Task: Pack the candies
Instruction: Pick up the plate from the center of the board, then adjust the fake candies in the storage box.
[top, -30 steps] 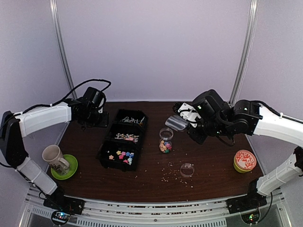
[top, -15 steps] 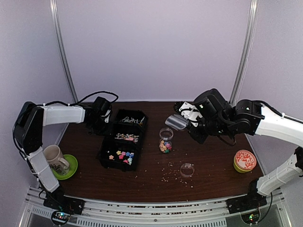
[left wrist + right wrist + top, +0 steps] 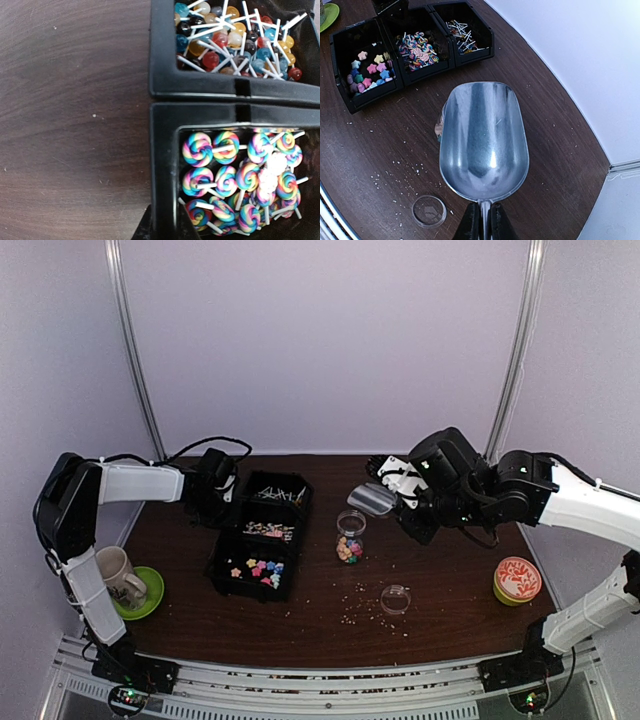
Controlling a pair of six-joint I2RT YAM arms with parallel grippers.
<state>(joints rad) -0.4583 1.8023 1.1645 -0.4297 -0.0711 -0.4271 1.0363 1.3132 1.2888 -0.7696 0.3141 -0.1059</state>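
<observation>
Right gripper [image 3: 482,226] was clamped on the handle of a metal scoop [image 3: 482,140], held level and empty over a small clear jar [image 3: 350,537], apparently placed for tipping sweets in. The jar held a few bright pieces. Its lid [image 3: 428,211] lay aside on the table [image 3: 450,610], leaving the mouth free. Most candies [image 3: 235,175] sat sorted in a black three-bin tray [image 3: 165,125]. Left gripper [image 3: 207,502] straddled the tray's left wall, perhaps to steady it. Its jaws were nearly closed. Whether they were still moving, I could not tell.
</observation>
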